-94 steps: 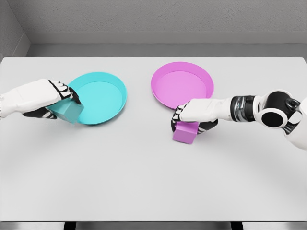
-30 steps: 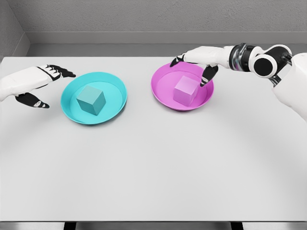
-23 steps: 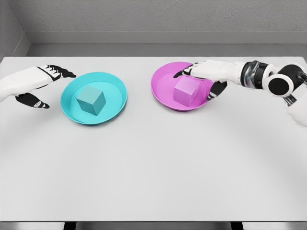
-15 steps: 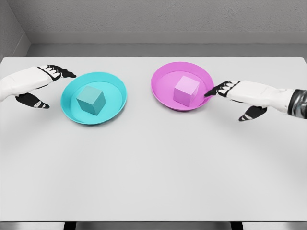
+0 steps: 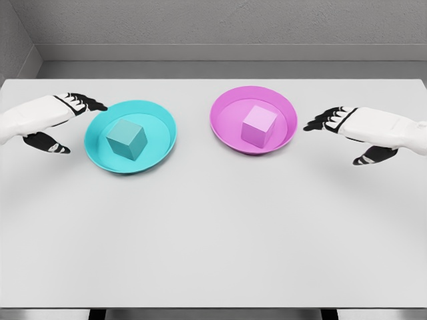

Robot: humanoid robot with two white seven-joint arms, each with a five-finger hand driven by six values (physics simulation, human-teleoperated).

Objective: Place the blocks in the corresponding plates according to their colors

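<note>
A teal cube [image 5: 126, 138] sits inside the teal plate [image 5: 158, 112] on the left half of the table. A pink cube [image 5: 259, 125] rests in the pink plate [image 5: 227, 107] to the right of centre. My left hand [image 5: 73, 123] hovers just left of the teal plate, fingers spread and holding nothing. My right hand [image 5: 340, 139] hangs to the right of the pink plate, a short gap from its rim, also open and holding nothing.
The white table [image 5: 213, 227] stretches wide in front of both plates. A grey wall and ledge [image 5: 213, 60] run along the far edge.
My right hand has drawn away to the right from the pink plate, leaving the pink cube in it. The left hand has barely moved beside the teal plate.
</note>
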